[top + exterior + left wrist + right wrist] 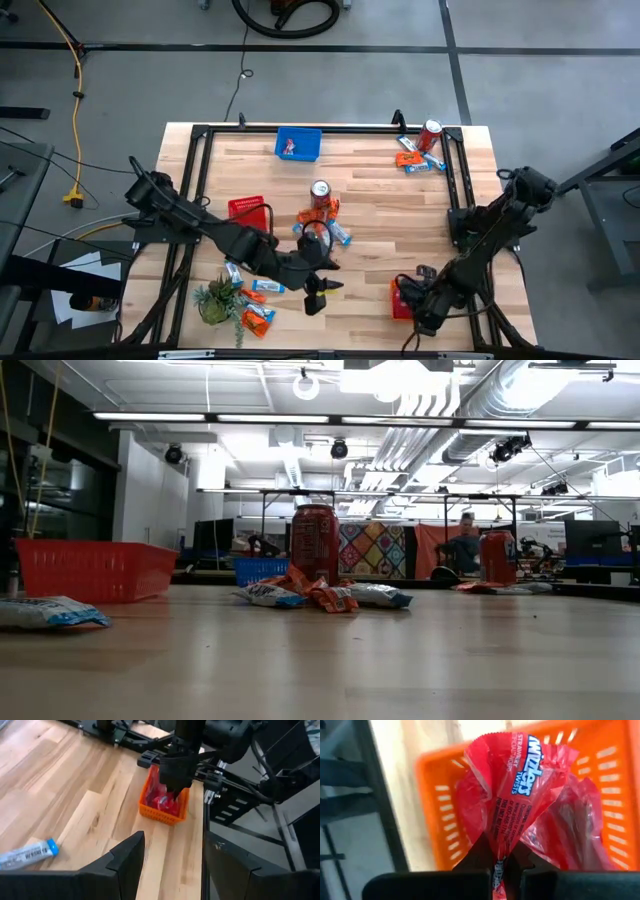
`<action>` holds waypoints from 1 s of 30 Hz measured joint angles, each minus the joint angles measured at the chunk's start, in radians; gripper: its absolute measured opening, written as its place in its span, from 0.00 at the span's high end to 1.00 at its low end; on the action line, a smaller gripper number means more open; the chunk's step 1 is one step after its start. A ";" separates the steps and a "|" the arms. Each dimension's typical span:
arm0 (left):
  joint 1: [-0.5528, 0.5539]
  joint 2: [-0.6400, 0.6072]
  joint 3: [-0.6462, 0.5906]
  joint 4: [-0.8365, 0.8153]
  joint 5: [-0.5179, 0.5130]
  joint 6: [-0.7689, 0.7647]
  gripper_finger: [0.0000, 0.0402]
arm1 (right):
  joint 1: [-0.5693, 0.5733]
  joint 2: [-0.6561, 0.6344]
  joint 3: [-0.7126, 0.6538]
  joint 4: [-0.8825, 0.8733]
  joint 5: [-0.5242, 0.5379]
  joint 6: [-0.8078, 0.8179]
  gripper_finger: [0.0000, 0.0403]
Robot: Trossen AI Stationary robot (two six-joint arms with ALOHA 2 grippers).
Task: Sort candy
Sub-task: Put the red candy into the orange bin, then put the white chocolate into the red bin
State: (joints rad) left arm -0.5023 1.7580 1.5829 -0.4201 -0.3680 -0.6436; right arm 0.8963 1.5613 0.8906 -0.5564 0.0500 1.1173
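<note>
My right gripper [498, 862] is shut on a red candy packet [515, 780] and reaches down into the orange basket [150, 809] near the table's front right. Another red packet [580, 820] lies in that basket. My left gripper [172, 870] hovers open over bare table near the front middle, with nothing between its fingers. A blue-and-white packet [27, 855] lies flat on the wood near it. Several more packets lie around the can at the table's middle [325, 215], by the plant [255, 310] and at the far right [412, 155]. My right gripper pinches the red packet by one narrow end [496, 852] between its two fingers. The fingers come from above, pointing steeply down into the orange basket. The packet hangs below them inside the basket walls; whether its lower end rests on the packet beneath, I cannot tell.
A red basket [247, 208] stands left of the middle and a blue basket [298, 145] with a packet in it at the far edge. Red cans stand at the middle [320, 192] and the far right [430, 133]. A small green plant [215, 300] sits at the front left. A black frame [200, 160] borders the table.
</note>
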 joint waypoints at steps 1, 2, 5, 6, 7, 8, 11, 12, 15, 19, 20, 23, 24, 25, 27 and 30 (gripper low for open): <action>-0.007 0.000 0.000 0.005 -0.004 -0.001 0.53 | 0.000 0.010 0.000 -0.007 0.000 0.002 1.00; -0.014 0.000 0.000 0.014 -0.010 -0.006 0.53 | 0.000 0.018 0.000 -0.022 -0.001 0.003 1.00; -0.032 -0.012 0.000 0.015 -0.029 -0.010 0.53 | 0.000 0.032 0.000 -0.106 0.000 0.012 1.00; -0.035 -0.022 0.000 0.017 -0.035 -0.010 0.53 | 0.000 0.030 0.001 -0.140 0.001 0.025 1.00; -0.038 -0.037 0.000 0.018 -0.043 -0.009 0.53 | -0.002 0.029 0.001 -0.167 0.001 0.032 1.00; -0.038 -0.053 0.000 0.024 -0.047 -0.009 0.53 | -0.003 0.024 0.000 -0.181 0.000 0.035 1.00; -0.036 -0.101 0.000 0.047 -0.057 -0.007 0.53 | -0.004 0.009 0.009 -0.184 -0.009 0.025 0.99; -0.036 -0.113 0.000 0.058 -0.057 -0.002 0.53 | -0.005 0.008 0.017 -0.186 -0.018 0.008 0.98; -0.037 -0.154 0.000 0.068 -0.061 0.023 0.53 | -0.006 0.003 0.064 -0.234 -0.027 -0.017 0.91; -0.037 -0.201 0.000 0.061 -0.062 0.065 0.53 | -0.006 0.003 0.155 -0.347 -0.030 -0.079 0.76; -0.037 -0.209 0.000 0.055 -0.063 0.074 0.53 | -0.006 0.003 0.179 -0.373 -0.029 -0.092 0.72; -0.037 -0.232 0.000 0.029 -0.078 0.097 0.53 | -0.006 0.002 0.234 -0.435 -0.026 -0.124 0.57; -0.037 -0.238 0.000 0.023 -0.084 0.101 0.53 | -0.006 0.002 0.247 -0.450 -0.025 -0.134 0.53; -0.037 -0.241 0.000 0.018 -0.089 0.105 0.53 | -0.006 0.002 0.258 -0.465 -0.025 -0.153 0.49; -0.037 -0.246 0.001 -0.001 -0.089 0.107 0.53 | -0.006 0.002 0.277 -0.498 -0.025 -0.172 0.42; -0.037 -0.252 0.001 -0.030 -0.089 0.108 0.53 | -0.006 0.002 0.312 -0.536 -0.025 -0.179 0.36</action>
State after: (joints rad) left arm -0.5388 1.5056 1.5837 -0.4501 -0.4566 -0.5358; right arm 0.8902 1.5635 1.2024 -1.0922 0.0252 0.9387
